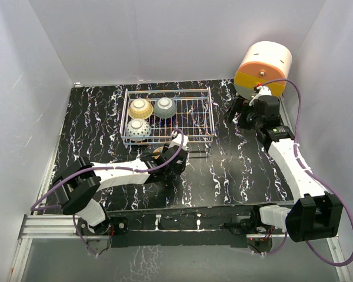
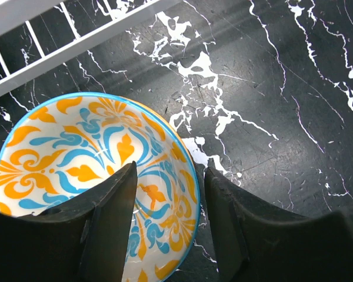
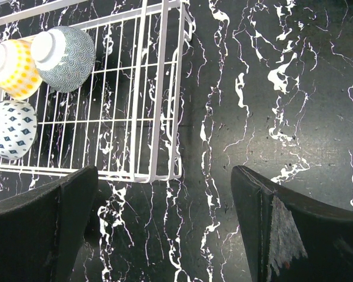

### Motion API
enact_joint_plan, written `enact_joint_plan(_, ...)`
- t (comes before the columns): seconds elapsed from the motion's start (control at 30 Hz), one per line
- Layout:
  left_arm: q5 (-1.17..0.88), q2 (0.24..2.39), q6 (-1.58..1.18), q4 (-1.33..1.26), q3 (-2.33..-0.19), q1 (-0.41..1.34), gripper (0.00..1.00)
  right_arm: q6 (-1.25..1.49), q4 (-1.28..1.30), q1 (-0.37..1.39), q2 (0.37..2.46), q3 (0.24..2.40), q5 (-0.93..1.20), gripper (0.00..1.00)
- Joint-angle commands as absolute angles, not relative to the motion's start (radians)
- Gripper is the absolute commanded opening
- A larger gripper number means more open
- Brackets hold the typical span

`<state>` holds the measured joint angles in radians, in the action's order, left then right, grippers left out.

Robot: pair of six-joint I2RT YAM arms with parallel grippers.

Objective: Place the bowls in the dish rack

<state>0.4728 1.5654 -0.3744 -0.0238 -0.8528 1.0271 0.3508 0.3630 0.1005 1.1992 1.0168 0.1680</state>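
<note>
The white wire dish rack (image 1: 188,114) holds a yellow-cream bowl (image 1: 140,108), a grey speckled bowl (image 1: 165,107) and a blue-dotted white bowl (image 1: 137,129), all at its left end. They also show in the right wrist view as the yellow bowl (image 3: 12,67), grey bowl (image 3: 67,56) and dotted bowl (image 3: 12,129). The orange-and-blue floral bowl (image 2: 76,158) sits on the table just in front of the rack (image 2: 59,56). My left gripper (image 2: 170,176) is open and straddles the bowl's right rim, one finger inside and one outside. My right gripper (image 3: 163,176) is open and empty, right of the rack (image 3: 159,88).
A round cream-and-orange drum cabinet (image 1: 263,67) stands at the back right, just behind my right gripper (image 1: 240,113). The black marbled table (image 1: 235,164) has white walls on three sides. The rack's right half holds no bowls.
</note>
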Motion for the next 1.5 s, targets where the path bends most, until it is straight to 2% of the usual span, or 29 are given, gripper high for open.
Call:
enact_joint_plan(0.0, 0.443, 1.568, -0.388, -0.052, -0.833, 1.009, 0.47, 0.360, 0.300, 0.091, 1.163, 1.002, 0.177, 1.00)
enact_joint_plan(0.13, 0.439, 1.570, -0.396, -0.052, -0.828, 1.005, 0.37, 0.360, 0.301, 0.089, 1.158, 0.999, 0.172, 1.00)
enact_joint_plan(0.23, 0.439, 1.568, -0.392, -0.049, -0.832, 1.006, 0.33, 0.360, 0.301, 0.089, 1.157, 0.998, 0.173, 1.00)
enact_joint_plan(0.3, 0.439, 1.568, -0.389, -0.044, -0.838, 1.006, 0.25, 0.361, 0.300, 0.088, 1.157, 0.998, 0.173, 1.00)
enact_joint_plan(0.43, 0.445, 1.569, -0.386, -0.044, -0.837, 1.005, 0.00, 0.362, 0.300, 0.085, 1.157, 0.996, 0.173, 1.00)
enact_joint_plan(0.9, 0.425, 1.456, -0.412, 0.100, -0.897, 1.023, 0.00, 0.360, 0.301, 0.083, 1.159, 0.994, 0.176, 1.00)
enact_joint_plan(1.17, 0.343, 1.337, -0.403, 0.124, -0.935, 1.041, 0.00, 0.364, 0.293, 0.080, 1.164, 0.992, 0.184, 1.00)
enact_joint_plan(1.47, 0.270, 1.390, -0.377, 0.117, -0.952, 1.045, 0.00, 0.363, 0.290, 0.081, 1.170, 0.988, 0.190, 1.00)
